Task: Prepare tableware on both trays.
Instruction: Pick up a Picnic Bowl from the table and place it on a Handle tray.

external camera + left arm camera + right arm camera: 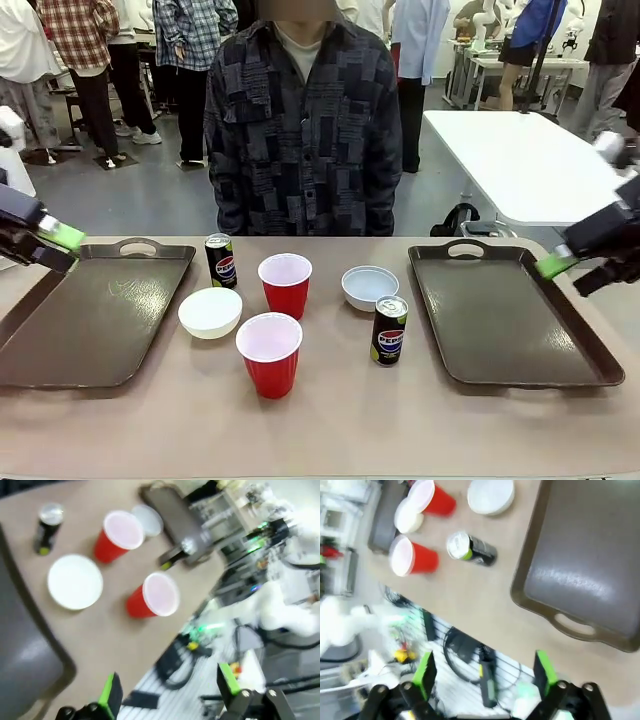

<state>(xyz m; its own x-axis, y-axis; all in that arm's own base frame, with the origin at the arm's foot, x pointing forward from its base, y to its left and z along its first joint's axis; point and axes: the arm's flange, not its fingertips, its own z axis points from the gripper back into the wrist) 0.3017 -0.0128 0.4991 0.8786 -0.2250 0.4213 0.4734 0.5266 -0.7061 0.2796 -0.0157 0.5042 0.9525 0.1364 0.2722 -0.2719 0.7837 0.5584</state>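
The near red cup (269,352) stands upright on the bench (330,430), in the middle of its near half, and everything else is placed from it. Just behind it and slightly to the right stands the second red cup (285,284), also upright and not touching it. To the near cup's left and a little farther back sits the white bowl (210,312), close by but apart. One black Pepsi can (220,260) stands behind and to the left of the near cup, beyond that bowl. The other Pepsi can (389,330) stands to the near cup's right, about level with it. The pale grey-blue bowl (369,287) lies behind that can, to the right of the cup and farther back.

Well to the cup's left lies the left tray (90,320), dark brown. The matching right tray (505,320) lies well to the cup's right. All six pieces stand on the bench between the two trays.

The left claw (55,243) is at the left tray's far left corner, far to the left of the cup. Its wrist view shows its fingers (111,695) spread wide and empty. The right claw (575,270) is at the right tray's far right edge, far to the right of the cup, and its fingers (543,670) are likewise spread and empty. A person (305,130) in a dark patterned shirt stands at the bench's far side, straight behind the cup.
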